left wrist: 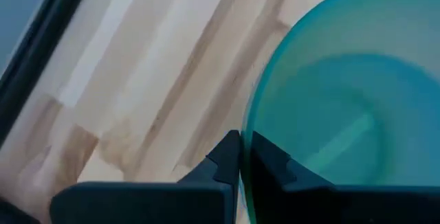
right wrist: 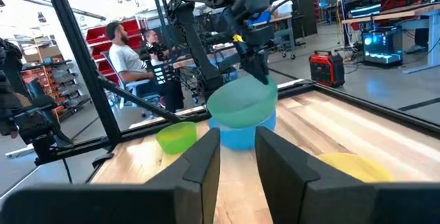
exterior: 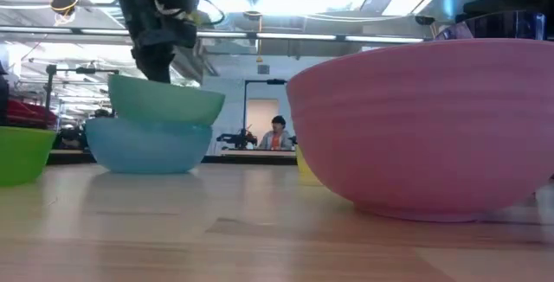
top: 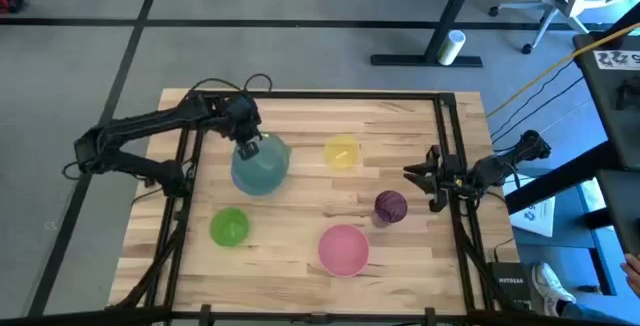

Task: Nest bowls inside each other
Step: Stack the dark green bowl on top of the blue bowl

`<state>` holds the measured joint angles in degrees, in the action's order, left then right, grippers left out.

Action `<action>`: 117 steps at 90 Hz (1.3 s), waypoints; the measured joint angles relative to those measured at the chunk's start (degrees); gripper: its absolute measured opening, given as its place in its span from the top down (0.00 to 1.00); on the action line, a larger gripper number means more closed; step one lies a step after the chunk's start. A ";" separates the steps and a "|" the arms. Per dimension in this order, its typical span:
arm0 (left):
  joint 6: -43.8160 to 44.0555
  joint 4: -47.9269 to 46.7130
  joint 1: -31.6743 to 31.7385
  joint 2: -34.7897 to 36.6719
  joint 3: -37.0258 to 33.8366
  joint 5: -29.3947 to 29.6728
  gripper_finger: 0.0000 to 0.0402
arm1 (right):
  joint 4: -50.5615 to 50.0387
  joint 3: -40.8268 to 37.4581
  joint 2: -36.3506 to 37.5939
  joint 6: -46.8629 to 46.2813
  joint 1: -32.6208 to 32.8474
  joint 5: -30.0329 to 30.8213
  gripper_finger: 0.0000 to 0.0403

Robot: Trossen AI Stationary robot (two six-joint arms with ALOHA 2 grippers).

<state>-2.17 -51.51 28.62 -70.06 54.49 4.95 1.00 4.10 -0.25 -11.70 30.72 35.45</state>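
Over the table's (top: 300, 166) far-left part, left gripper (top: 247, 147) pinched teal bowl's (top: 268, 161) rim, teal bowl sitting tilted in blue bowl (exterior: 147, 146); right gripper (top: 412, 173) waited at right edge, fingers apart.

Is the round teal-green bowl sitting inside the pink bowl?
No, the round teal-green bowl sits tilted in the light blue bowl, gripped by the left gripper.

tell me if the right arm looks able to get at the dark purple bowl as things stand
Probably yes. The small round dark purple bowl sits on the wooden table just beside the right tool, which hangs open, with nothing between them; the round pink bowl lies off to the side.
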 joint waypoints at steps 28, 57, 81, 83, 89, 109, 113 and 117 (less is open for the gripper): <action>1.75 3.92 -0.28 -0.28 -7.26 -0.97 1.00 | -0.06 -0.02 0.00 -0.02 0.00 -0.03 0.81; 7.76 16.86 -7.10 -0.95 -12.85 -4.52 1.00 | -0.11 -0.02 0.00 -0.01 0.00 0.05 0.81; 12.04 23.67 -14.38 -4.79 -12.85 -4.57 1.00 | -0.14 -0.02 0.00 -0.02 0.00 0.56 0.81; 12.33 24.14 -14.94 -5.02 -12.85 -4.56 1.00 | -0.14 -0.02 0.00 0.00 0.00 0.56 0.81; 13.57 25.50 -16.76 -5.64 -12.85 -4.33 1.00 | -0.14 -0.02 0.00 0.00 0.00 0.56 0.81; 16.10 28.93 -22.14 -6.57 -12.61 -1.99 1.00 | -0.20 -0.02 -0.01 0.00 0.00 1.35 0.81; 16.57 29.68 -22.86 -6.68 -12.56 -1.71 1.00 | -0.20 -0.02 -0.02 0.00 0.02 1.48 0.81; 16.87 30.06 -23.50 -6.73 -12.58 -1.71 1.00 | -0.20 -0.02 -0.02 0.00 0.00 1.48 0.81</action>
<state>14.70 -21.45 5.12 -76.80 41.91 3.25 0.80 4.08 -0.27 -11.70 30.72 36.93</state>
